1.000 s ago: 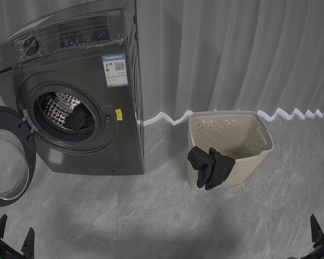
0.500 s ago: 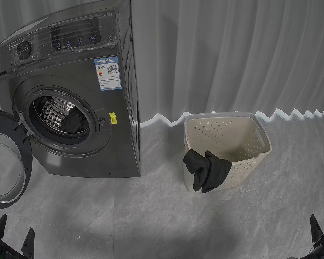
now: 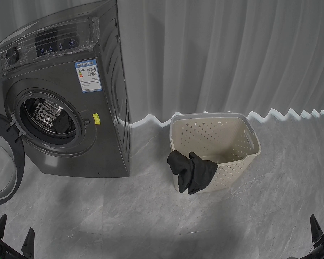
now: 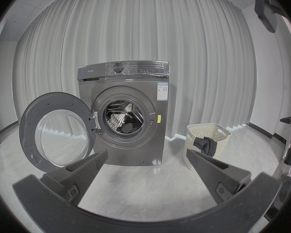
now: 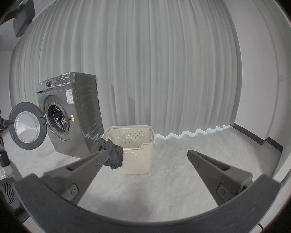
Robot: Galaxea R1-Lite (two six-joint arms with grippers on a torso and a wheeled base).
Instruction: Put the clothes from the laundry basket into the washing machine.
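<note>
Washing machine (image 3: pixel 97 133) stands on floor (image 3: pixel 151 213) at robot's left. It is a front-loader w/ round door (image 3: pixel 0 169) swung wide open on the hinge at its left side. Drum (image 4: pixel 119 114) is open to view: perforated metal wall, w/ one dark garment (image 3: pixel 63 123) lying low inside, toward right of opening. Laundry basket (image 3: pixel 212 133) is cream, perforated, upright on floor, to right of machine & apart from it, near the curtain (image 3: pixel 223 47). Black cloth (image 3: pixel 192 169) is draped over basket's near-left rim corner: bulk hangs down the outer wall, remainder goes inside. It is bunched, so can't tell if one item or more. Basket's inner walls & part of its bottom are visible past it. Left pincer (image 3: pixel 15 231) sits low at near-left over floor, fingers spread apart, grasping nothing. In the left wrist view it faces the machine opening from well back. Right pincer (image 5: pixel 147 152) sits low at near-right, likewise released, nothing between its fingers, w/ basket & cloth well ahead of it. Neither pincer touches cloth, basket or machine.
</note>
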